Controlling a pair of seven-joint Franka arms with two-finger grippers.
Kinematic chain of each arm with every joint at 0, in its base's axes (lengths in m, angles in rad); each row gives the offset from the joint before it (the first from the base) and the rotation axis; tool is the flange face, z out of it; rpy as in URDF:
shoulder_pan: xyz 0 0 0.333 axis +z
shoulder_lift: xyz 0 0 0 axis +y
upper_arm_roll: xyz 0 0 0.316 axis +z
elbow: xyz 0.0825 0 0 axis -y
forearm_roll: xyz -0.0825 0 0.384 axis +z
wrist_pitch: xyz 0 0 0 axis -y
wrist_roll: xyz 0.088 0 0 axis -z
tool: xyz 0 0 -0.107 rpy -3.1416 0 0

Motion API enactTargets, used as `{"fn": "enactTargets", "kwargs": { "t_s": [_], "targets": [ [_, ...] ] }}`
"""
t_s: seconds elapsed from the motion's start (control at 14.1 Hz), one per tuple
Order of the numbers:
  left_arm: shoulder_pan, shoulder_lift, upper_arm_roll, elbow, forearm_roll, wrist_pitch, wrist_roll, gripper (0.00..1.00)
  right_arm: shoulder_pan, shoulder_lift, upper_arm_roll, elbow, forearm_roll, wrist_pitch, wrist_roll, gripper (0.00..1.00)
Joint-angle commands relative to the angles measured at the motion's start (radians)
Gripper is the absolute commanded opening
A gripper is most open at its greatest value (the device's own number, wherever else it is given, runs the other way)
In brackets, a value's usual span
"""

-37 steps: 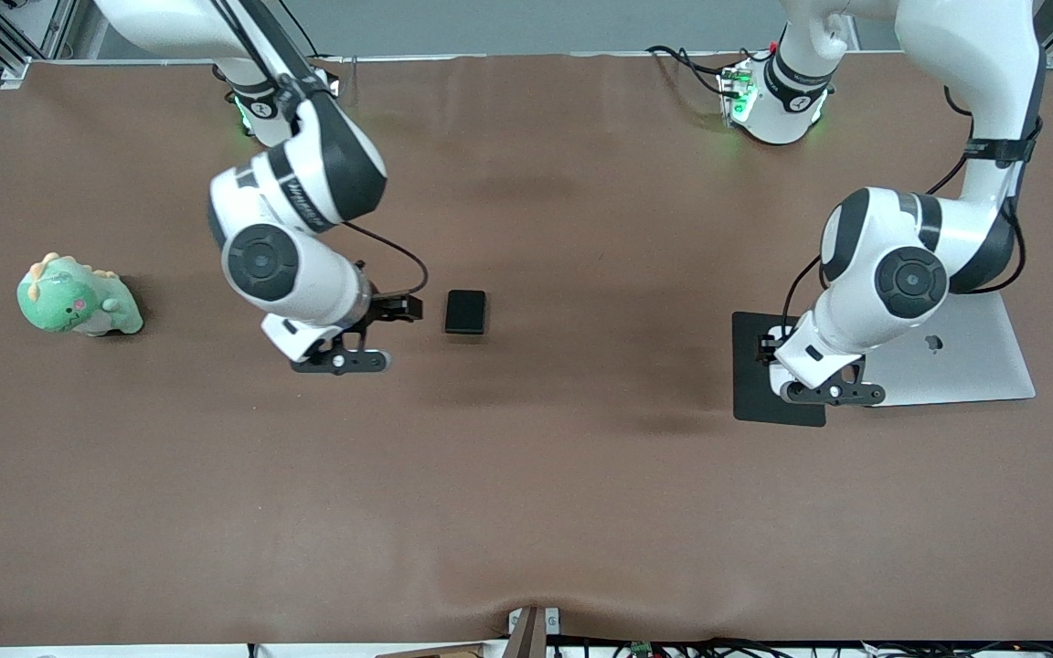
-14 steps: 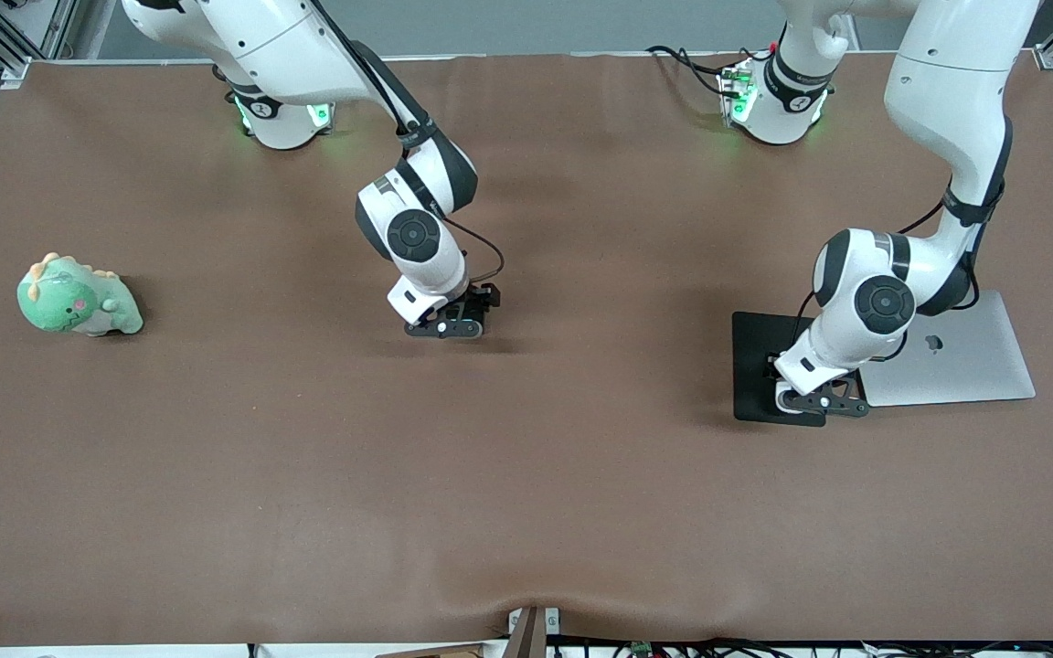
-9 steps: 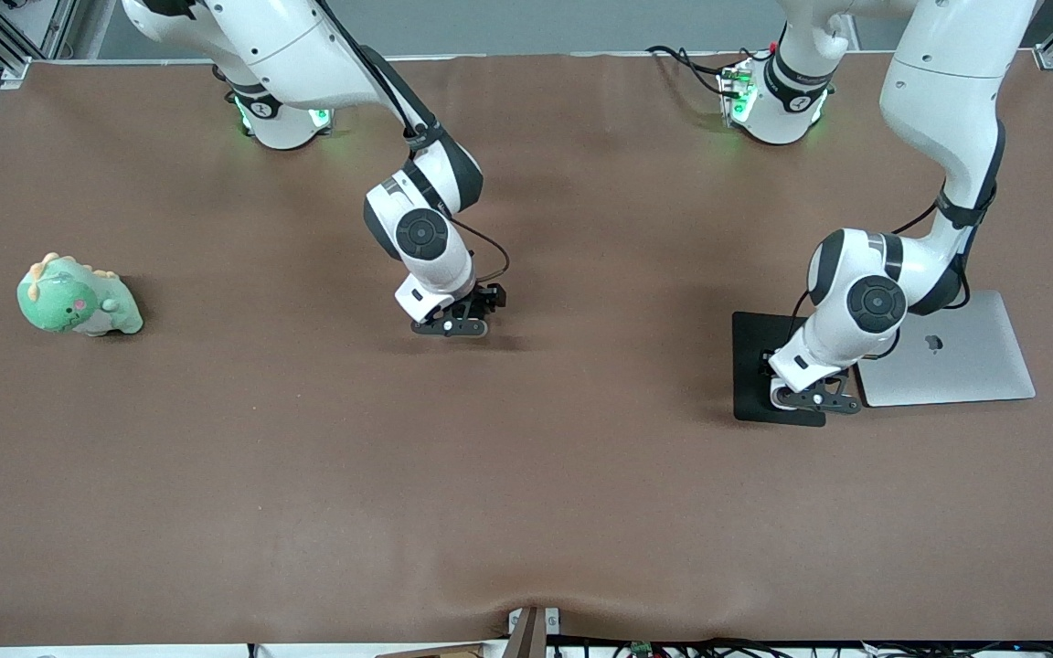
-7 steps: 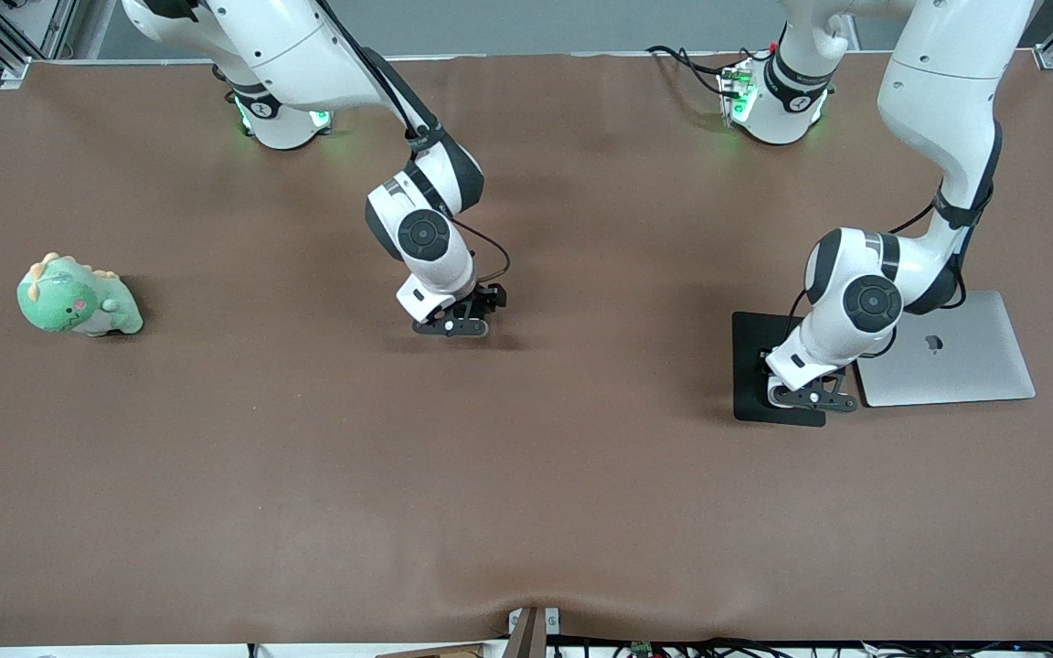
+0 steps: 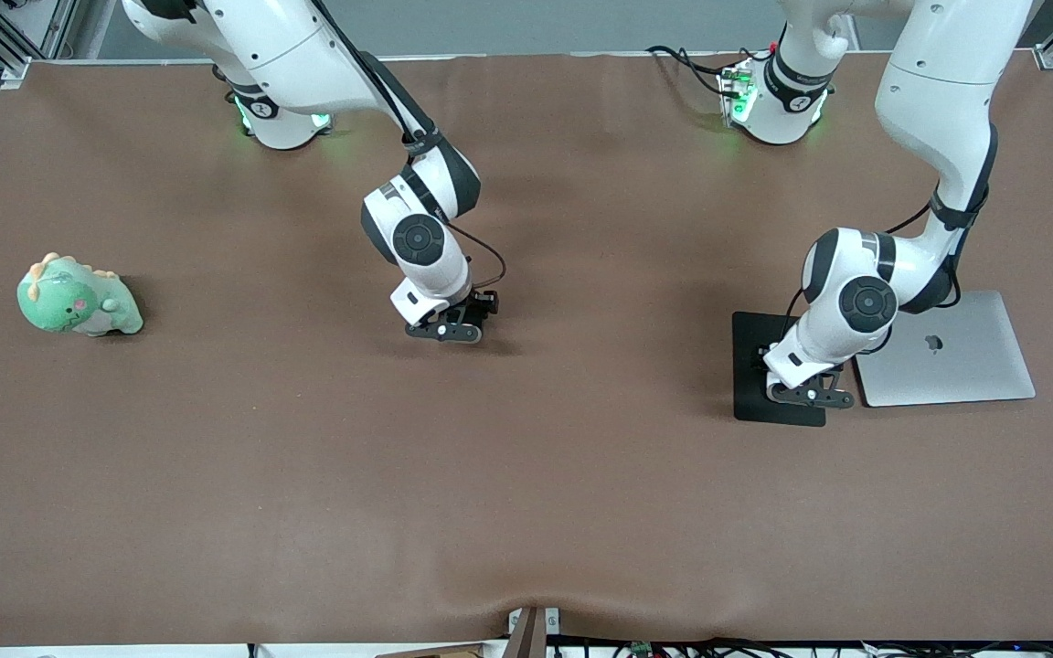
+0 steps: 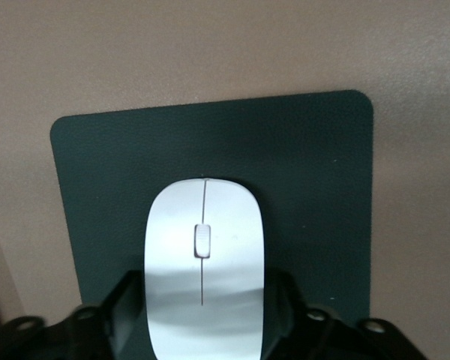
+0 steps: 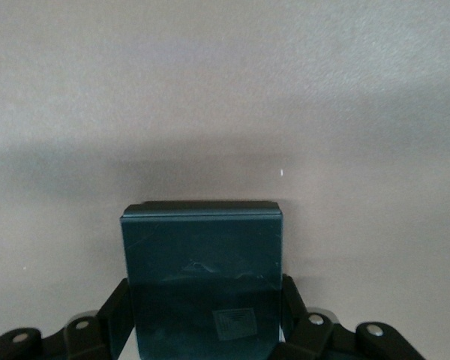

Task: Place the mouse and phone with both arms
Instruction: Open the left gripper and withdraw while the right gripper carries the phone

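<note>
Mouse on black mouse pad, mid-right of front frame; left gripper bent down, fingers flanking it. Phone centre frame on desk, pinched by right gripper.

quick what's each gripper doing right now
Left gripper: over the mouse pad, fingers either side of the mouse; grip cannot be told.
Right gripper: shut on the phone.
</note>
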Motion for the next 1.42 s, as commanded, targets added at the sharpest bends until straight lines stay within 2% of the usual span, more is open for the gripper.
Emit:
{"fn": "enactTargets", "kwargs": {
  "t_s": [0.0,0.21,0.5,0.71,1.06,1.35],
  "targets": [
    [0.0,-0.038,-0.002,0.0,0.007,0.006,-0.022,1.0,-0.045,-0.038,0.003,0.032,0.002,-0.099,0.02,0.0],
    [0.006,-0.087,-0.002,0.0,0.007,-0.017,-0.021,1.0,-0.111,-0.088,0.004,0.037,-0.001,-0.184,-0.014,0.0],
    [0.011,-0.157,-0.002,0.007,0.007,-0.129,-0.018,1.0,-0.226,-0.167,0.004,0.026,-0.001,-0.3,-0.121,0.0],
    [0.009,-0.199,-0.002,0.058,0.007,-0.29,-0.016,1.0,-0.303,-0.225,0.004,-0.015,-0.001,-0.346,-0.147,0.0],
    [0.014,-0.274,0.003,0.148,0.005,-0.509,-0.007,1.0,-0.465,-0.315,0.003,-0.125,-0.002,-0.343,-0.382,0.0],
    [0.025,-0.329,0.006,0.259,0.005,-0.744,0.004,1.0,-0.573,-0.348,0.001,-0.199,-0.014,-0.328,-0.54,0.0]
  ]
}}
